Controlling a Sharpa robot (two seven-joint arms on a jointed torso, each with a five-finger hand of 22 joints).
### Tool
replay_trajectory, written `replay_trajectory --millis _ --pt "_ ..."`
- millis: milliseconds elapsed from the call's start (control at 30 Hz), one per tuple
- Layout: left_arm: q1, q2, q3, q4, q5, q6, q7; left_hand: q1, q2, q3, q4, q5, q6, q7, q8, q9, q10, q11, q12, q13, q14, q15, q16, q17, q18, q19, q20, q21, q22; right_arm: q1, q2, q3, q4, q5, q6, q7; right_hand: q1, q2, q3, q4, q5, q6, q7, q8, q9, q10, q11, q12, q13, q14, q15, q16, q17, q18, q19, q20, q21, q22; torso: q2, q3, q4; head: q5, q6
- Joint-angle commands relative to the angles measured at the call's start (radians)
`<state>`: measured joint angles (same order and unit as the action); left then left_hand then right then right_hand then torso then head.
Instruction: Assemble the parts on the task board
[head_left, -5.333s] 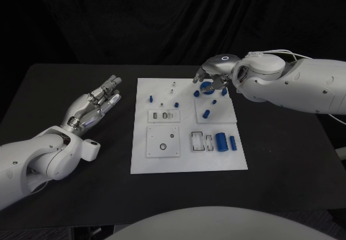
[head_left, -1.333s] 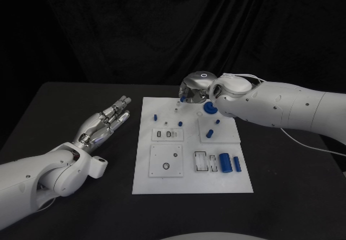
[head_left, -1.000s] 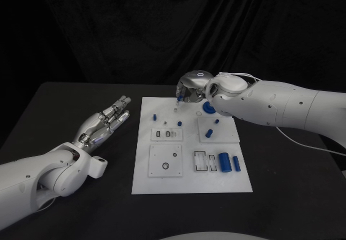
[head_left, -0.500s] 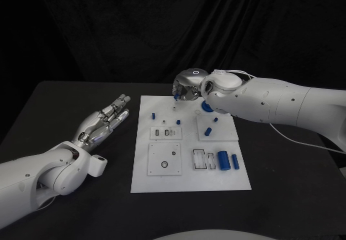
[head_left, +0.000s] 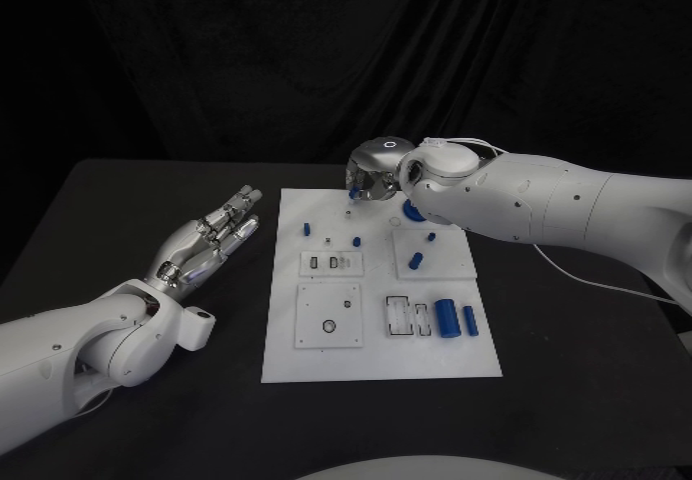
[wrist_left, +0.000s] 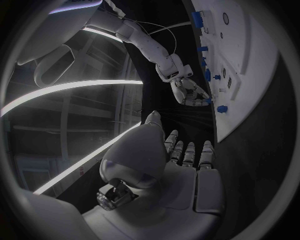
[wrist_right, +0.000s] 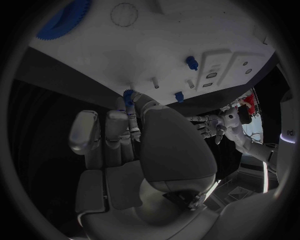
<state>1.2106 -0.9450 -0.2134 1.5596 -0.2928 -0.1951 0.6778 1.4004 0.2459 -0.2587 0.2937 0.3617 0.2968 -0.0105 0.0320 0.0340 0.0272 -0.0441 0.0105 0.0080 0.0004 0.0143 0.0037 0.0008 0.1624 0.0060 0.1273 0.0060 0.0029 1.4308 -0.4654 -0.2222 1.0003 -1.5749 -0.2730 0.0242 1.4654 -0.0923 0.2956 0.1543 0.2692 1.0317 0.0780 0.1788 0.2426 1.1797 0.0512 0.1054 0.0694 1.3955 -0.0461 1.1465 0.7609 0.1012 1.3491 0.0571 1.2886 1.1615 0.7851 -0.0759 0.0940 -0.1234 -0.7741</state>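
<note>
i have the right hand (head_left: 378, 180) at the task board's (head_left: 378, 345) twelve o'clock edge, fingers pinching a small blue part (wrist_right: 128, 96). next i'd judge: seat it on a peg. left hand (head_left: 209, 236) lies spread, holding nothing.

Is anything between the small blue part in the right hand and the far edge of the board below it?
Nothing visible. The right hand holds a small blue part over the task board near a bare white peg; other parts stand aside.

Left hand (head_left: 206, 238) flat (fingers spread), right hand (head_left: 378, 182) seemingly pinching.
</note>
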Motion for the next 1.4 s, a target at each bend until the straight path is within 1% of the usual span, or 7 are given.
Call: replay_trajectory --millis 33,767,1100,1167,1300,1367,1400 --pt "0.001 0.001 0.001 0.0 0.002 0.014 0.176 0.004 0.0 -0.006 -0.003 0.002 0.002 0.003 0.002 0.001 0.001 0.006 -0.004 -0.002 0.0 0.007 -0.004 -0.001 0.016 -0.001 0.007 0.0 0.001 -0.006 0.001 0.0 -0.003 -0.002 0.028 -0.021 -0.013 -0.001 0.007 0.002 0.005 -0.006 0.001 -0.004 0.002 -0.006 0.002 -0.008 -0.001 -0.008 -0.001 -0.005 -0.002 -0.007 -0.005 0.005 0.0 0.002 0.0 0.0 0.0001 -0.001 -0.002" --pt "0.001 0.004 0.001 -0.008 0.002 0.018 0.171 0.006 0.003 -0.005 -0.003 0.002 0.0 0.007 0.002 0.0 0.0 0.01 -0.004 -0.002 0.0 0.011 -0.004 -0.001 0.016 0.0 0.011 0.0 0.002 -0.008 -0.003 0.0 0.012 -0.002 0.034 -0.013 -0.018 -0.003 0.014 0.001 0.005 -0.022 0.002 -0.016 0.005 -0.013 0.004 -0.022 0.0 -0.028 0.002 -0.028 -0.035 -0.005 -0.017 0.008 -0.008 -0.001 0.0 -0.0001 -0.0005 0.002 -0.009" --pt "0.001 0.008 0.001 -0.014 0.002 0.021 0.168 0.009 0.004 -0.003 -0.005 0.002 -0.002 0.008 0.002 0.0 0.0 0.012 -0.004 -0.002 0.0 0.013 -0.004 -0.001 0.016 0.0 0.013 0.0 0.002 -0.009 -0.004 0.0 0.016 -0.002 0.044 -0.016 -0.026 -0.009 0.024 0.002 0.005 -0.052 -0.005 -0.038 0.005 -0.031 0.012 -0.039 0.0 -0.053 0.008 -0.062 -0.082 0.0 -0.04 0.014 -0.029 -0.02 0.0 -0.0003 -0.0002 0.0 -0.012" --pt "0.001 0.008 0.001 -0.015 0.002 0.021 0.167 0.009 0.004 -0.003 -0.005 0.002 -0.002 0.008 0.002 0.0 0.0 0.012 -0.004 -0.002 0.0 0.013 -0.004 -0.001 0.016 0.0 0.013 0.0 0.002 -0.009 -0.003 0.0 0.016 -0.002 0.054 -0.023 -0.032 -0.016 0.028 0.004 0.005 -0.092 -0.022 -0.063 -0.002 -0.063 0.018 -0.044 -0.002 -0.069 0.014 -0.083 -0.107 0.004 -0.056 0.018 -0.047 -0.037 0.0 -0.0004 0.0002 0.0 -0.013" --pt "0.001 0.008 0.001 -0.016 0.002 0.022 0.164 0.011 0.005 -0.002 -0.005 0.002 -0.005 0.009 0.001 0.0 -0.001 0.013 -0.005 -0.002 0.0 0.014 -0.004 -0.001 0.016 0.0 0.014 0.0 0.002 -0.009 -0.004 0.0 0.016 -0.002 0.066 -0.033 -0.044 -0.027 0.031 0.002 0.004 -0.168 -0.042 -0.11 -0.02 -0.161 0.028 -0.045 -0.004 -0.097 0.023 -0.123 -0.159 0.012 -0.084 0.027 -0.081 -0.065 0.0 -0.0004 -0.0006 0.001 -0.014" --pt "0.001 0.008 0.001 -0.018 0.002 0.022 0.163 0.012 0.005 -0.002 -0.005 0.002 -0.008 0.01 0.001 -0.001 -0.002 0.013 -0.005 -0.002 0.0 0.015 -0.004 -0.001 0.016 0.0 0.014 0.0 0.002 -0.009 -0.004 0.0 0.015 -0.002 0.063 -0.037 -0.048 -0.027 0.023 -0.009 0.002 -0.238 -0.064 -0.116 -0.043 -0.24 0.031 -0.044 -0.003 -0.113 0.025 -0.146 -0.185 0.016 -0.099 0.032 -0.103 -0.081 0.0 -0.0008 -0.0008 0.001 -0.015" --pt "0.001 0.008 0.001 -0.018 0.002 0.023 0.162 0.012 0.005 -0.002 -0.005 0.002 -0.008 0.01 0.001 -0.001 -0.002 0.013 -0.005 -0.002 0.0 0.015 -0.004 -0.001 0.016 0.0 0.014 0.0 0.002 -0.009 -0.005 0.0 0.015 -0.002 0.061 -0.038 -0.049 -0.024 0.012 -0.019 0.002 -0.31 -0.094 -0.116 -0.066 -0.317 0.031 -0.045 -0.005 -0.126 0.026 -0.162 -0.204 0.019 -0.11 0.034 -0.119 -0.092 0.0 -0.0009 -0.0009 0.001 -0.015"
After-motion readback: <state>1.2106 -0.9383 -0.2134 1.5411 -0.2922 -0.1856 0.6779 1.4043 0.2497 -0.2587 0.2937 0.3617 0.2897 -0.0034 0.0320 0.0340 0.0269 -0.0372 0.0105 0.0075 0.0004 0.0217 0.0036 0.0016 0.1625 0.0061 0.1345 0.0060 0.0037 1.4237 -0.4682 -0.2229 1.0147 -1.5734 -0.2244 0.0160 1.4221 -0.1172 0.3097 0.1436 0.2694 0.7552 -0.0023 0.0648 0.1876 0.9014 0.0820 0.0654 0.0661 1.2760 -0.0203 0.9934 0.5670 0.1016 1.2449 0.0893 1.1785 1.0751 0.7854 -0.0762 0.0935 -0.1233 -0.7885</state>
